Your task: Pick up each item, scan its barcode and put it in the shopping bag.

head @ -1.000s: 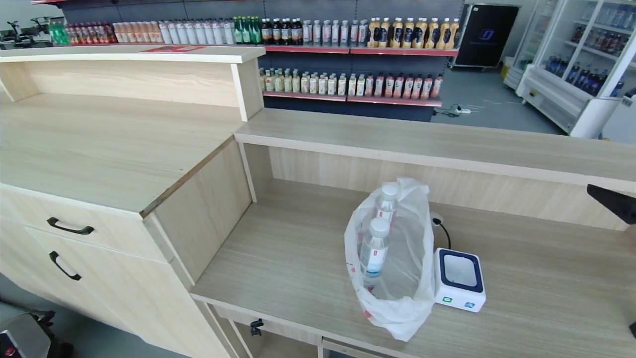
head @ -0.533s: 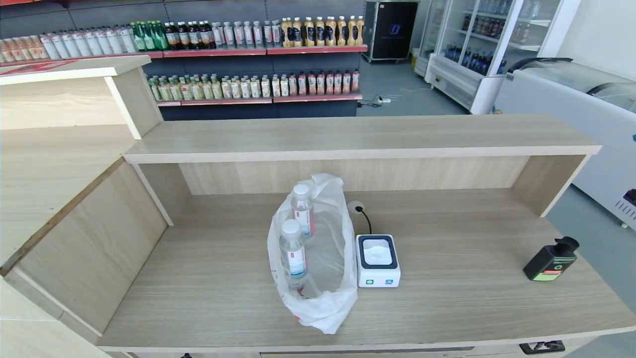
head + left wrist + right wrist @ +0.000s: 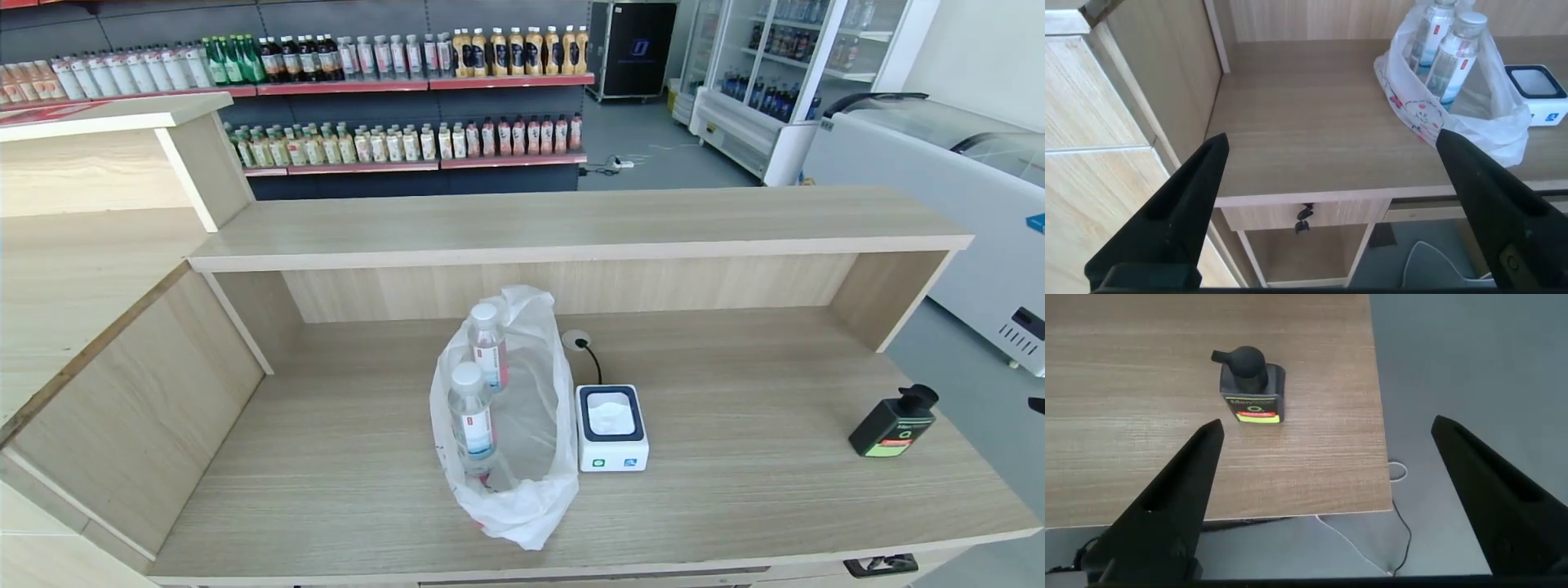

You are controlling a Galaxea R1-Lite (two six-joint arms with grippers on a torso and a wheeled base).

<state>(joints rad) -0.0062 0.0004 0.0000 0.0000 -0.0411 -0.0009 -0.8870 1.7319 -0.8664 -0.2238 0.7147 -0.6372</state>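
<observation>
Left gripper [image 3: 1331, 140]: fingers spread wide, empty, near the shopping bag [image 3: 1478, 126].
Right gripper [image 3: 1327, 425]: equally wide, empty, to the right of the pump bottle [image 3: 1252, 390].
Pump bottle: upright near the counter's [image 3: 735, 465] right edge.
Risk: we judge an off-centre grasp could topple it off the edge.

L gripper [image 3: 1331, 137], R gripper [image 3: 1327, 423]: matte blk fingers [image 3: 1176, 220], wedge-shaped, tapering twd tips.

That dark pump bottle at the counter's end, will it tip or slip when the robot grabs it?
The pump bottle looks squat and flat-sided, so it probably stands steady and won't roll. Its smooth plastic may be slippery. The spout sticks out sideways, so a grip there might twist it.
</observation>
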